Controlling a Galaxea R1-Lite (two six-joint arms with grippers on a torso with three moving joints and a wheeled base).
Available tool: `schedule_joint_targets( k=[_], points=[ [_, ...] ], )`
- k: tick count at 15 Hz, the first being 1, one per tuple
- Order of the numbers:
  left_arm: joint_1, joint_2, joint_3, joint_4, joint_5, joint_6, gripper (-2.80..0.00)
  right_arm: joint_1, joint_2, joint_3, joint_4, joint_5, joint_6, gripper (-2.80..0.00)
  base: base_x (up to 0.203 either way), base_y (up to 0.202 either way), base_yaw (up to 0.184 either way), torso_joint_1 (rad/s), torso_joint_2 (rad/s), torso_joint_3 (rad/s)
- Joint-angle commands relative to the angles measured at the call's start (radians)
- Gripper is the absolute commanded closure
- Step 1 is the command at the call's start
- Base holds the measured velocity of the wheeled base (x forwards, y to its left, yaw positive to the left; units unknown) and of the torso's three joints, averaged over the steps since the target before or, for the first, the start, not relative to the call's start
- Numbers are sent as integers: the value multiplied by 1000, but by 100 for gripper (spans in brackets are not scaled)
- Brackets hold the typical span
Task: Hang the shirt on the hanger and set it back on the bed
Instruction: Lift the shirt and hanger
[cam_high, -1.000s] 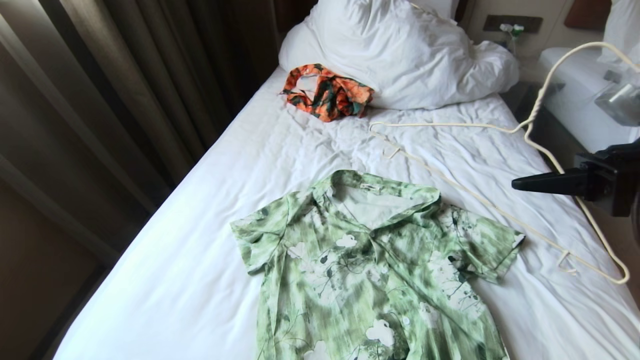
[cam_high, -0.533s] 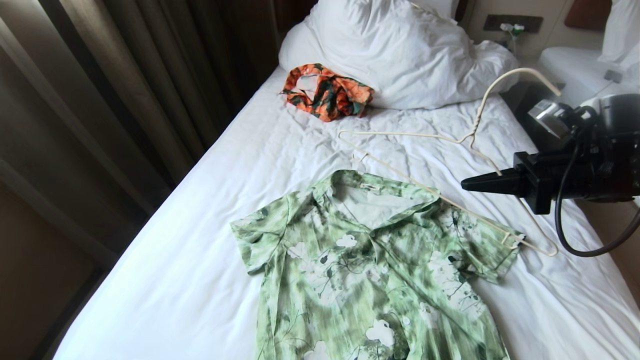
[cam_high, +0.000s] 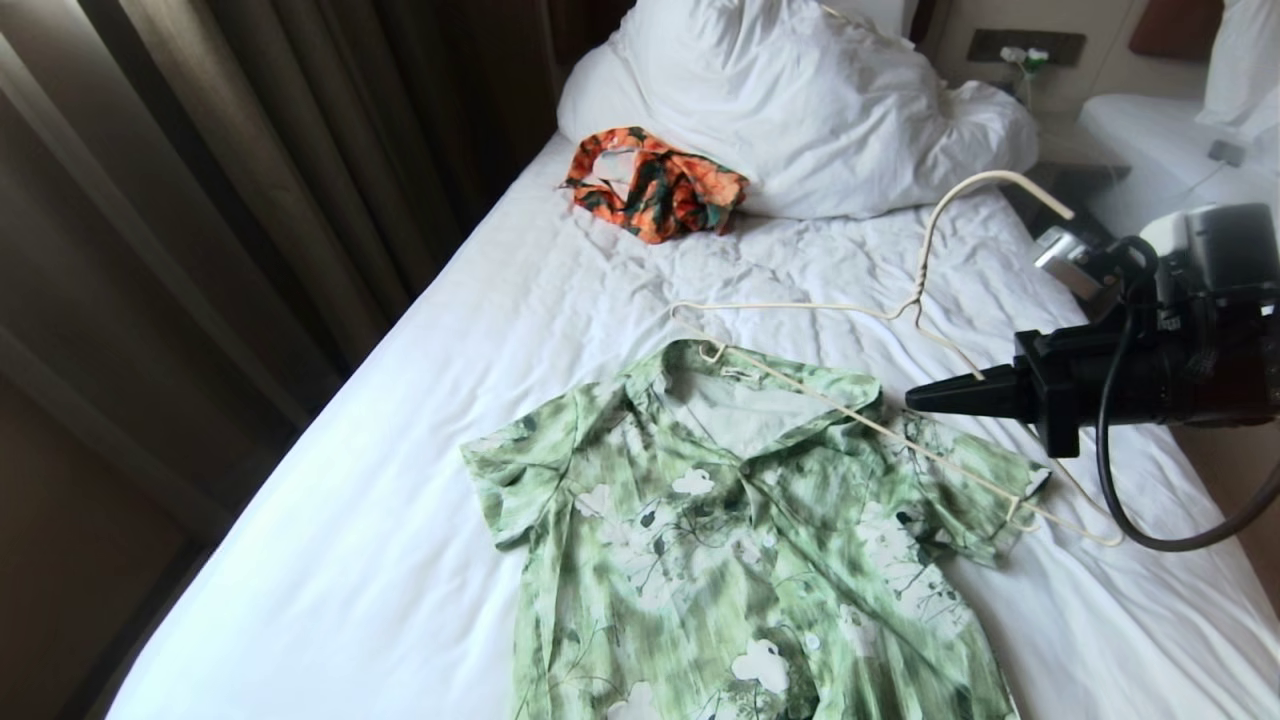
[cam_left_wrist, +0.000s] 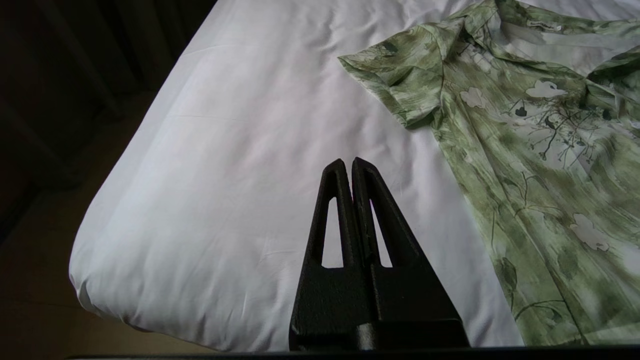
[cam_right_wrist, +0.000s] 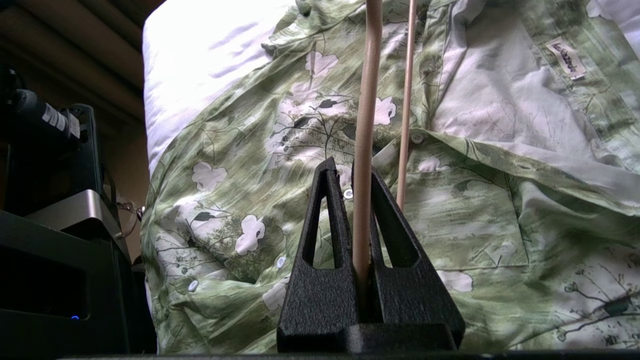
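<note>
The green flowered shirt (cam_high: 740, 540) lies flat on the bed (cam_high: 400, 480), collar toward the pillows. My right gripper (cam_high: 912, 400) reaches in from the right and is shut on the cream wire hanger (cam_high: 916, 300), gripping one slanted side wire. The hanger hangs tilted, its far corner over the collar and its lower bar across the shirt's shoulder and sleeve. In the right wrist view the gripper (cam_right_wrist: 345, 167) clamps the hanger wire (cam_right_wrist: 367, 90) above the shirt (cam_right_wrist: 475, 200). My left gripper (cam_left_wrist: 348, 162) is shut and empty above the sheet (cam_left_wrist: 250, 150), beside the shirt's sleeve (cam_left_wrist: 400, 85).
An orange-and-dark-green garment (cam_high: 655, 185) lies crumpled against the white duvet and pillow (cam_high: 800, 100) at the head of the bed. Dark curtains (cam_high: 250, 180) run along the bed's left side. A second white bed (cam_high: 1150, 140) stands to the right across a narrow gap.
My right gripper has carried the hanger leftward and nearer, from the bed's right edge to over the shirt's collar and shoulder. The shirt has not moved.
</note>
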Motion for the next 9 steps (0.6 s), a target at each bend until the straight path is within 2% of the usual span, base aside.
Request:
schedule_joint_targets(
  k=[1, 3, 6, 8, 9],
  points=[
    [0, 0, 0, 0, 1, 0, 0, 22, -84, 34, -1, -65, 25, 0, 0, 0, 0, 0, 0, 0],
    [0, 0, 0, 0, 1, 0, 0, 32, -137, 36, -4, -146, 58, 0, 0, 0, 0, 0, 0, 0],
    [0, 0, 1, 0, 1, 0, 0, 61, -136, 63, -84, -360, 76, 0, 0, 0, 0, 0, 0, 0],
    [0, 0, 0, 0, 1, 0, 0, 80, -139, 135, -161, -378, 111, 0, 0, 0, 0, 0, 0, 0],
    [0, 0, 1, 0, 1, 0, 0, 80, -146, 173, -181, -328, 117, 0, 0, 0, 0, 0, 0, 0]
  ],
)
